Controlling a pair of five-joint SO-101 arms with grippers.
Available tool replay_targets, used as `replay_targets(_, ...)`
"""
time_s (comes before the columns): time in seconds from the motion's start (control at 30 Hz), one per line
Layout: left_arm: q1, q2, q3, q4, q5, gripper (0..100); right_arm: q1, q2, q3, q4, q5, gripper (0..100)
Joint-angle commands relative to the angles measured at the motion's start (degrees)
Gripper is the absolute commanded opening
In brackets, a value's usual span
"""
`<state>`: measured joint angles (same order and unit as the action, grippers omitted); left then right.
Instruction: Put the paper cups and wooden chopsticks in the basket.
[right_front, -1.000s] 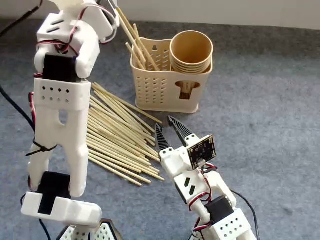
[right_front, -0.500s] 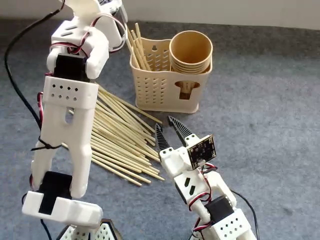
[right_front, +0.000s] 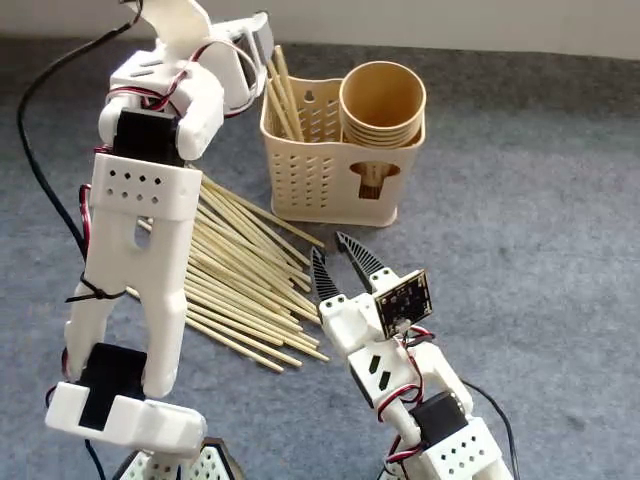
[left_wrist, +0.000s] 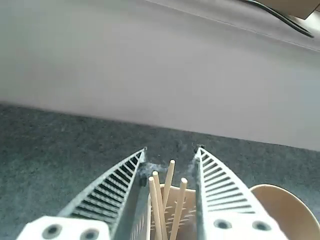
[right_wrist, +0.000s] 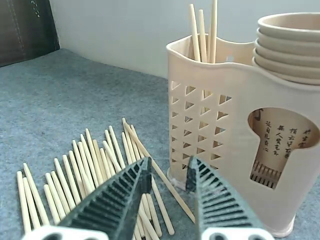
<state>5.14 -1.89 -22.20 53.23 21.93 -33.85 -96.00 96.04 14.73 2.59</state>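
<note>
A beige plastic basket stands at the back of the grey mat, with a stack of paper cups in its right compartment. A few wooden chopsticks stand in its left compartment. My left gripper hangs just above them, open; in the left wrist view the chopsticks rise between its spread fingers. A pile of several loose chopsticks lies on the mat in front of the basket. My right gripper rests low by the pile's right end, open and holding nothing. The right wrist view shows the gripper, basket, cups and pile.
The tall white left arm stands over the pile's left part. A pale wall runs behind the mat. Bare grey mat lies to the right of the basket.
The left arm swung right toward the basket. The chopsticks it carried at a tilt now stand in the basket's left compartment. The right arm stayed still.
</note>
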Motion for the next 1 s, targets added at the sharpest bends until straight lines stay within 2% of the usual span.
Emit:
replay_targets(0.0,0.8,-5.0,-0.8,0.3,-0.3,13,-0.2,-0.4,7.3,-1.5,-0.1,13.0)
replay_targets(0.17,0.6,-7.9,-0.5,3.6,-0.4,9,-0.2,-0.4,7.3,-1.5,-0.1,13.0)
replay_targets(0.4,-1.3,-14.0,-0.6,18.1,-0.4,0,0.0,-0.7,7.3,-1.5,-0.1,13.0)
replay_targets(0.7,-9.0,-17.5,-0.5,33.6,-0.3,1,0.0,-0.8,7.3,-1.5,-0.1,13.0)
replay_targets(0.97,-9.6,-17.9,-0.5,44.6,-0.4,1,0.0,-0.8,7.3,-1.5,-0.1,13.0)
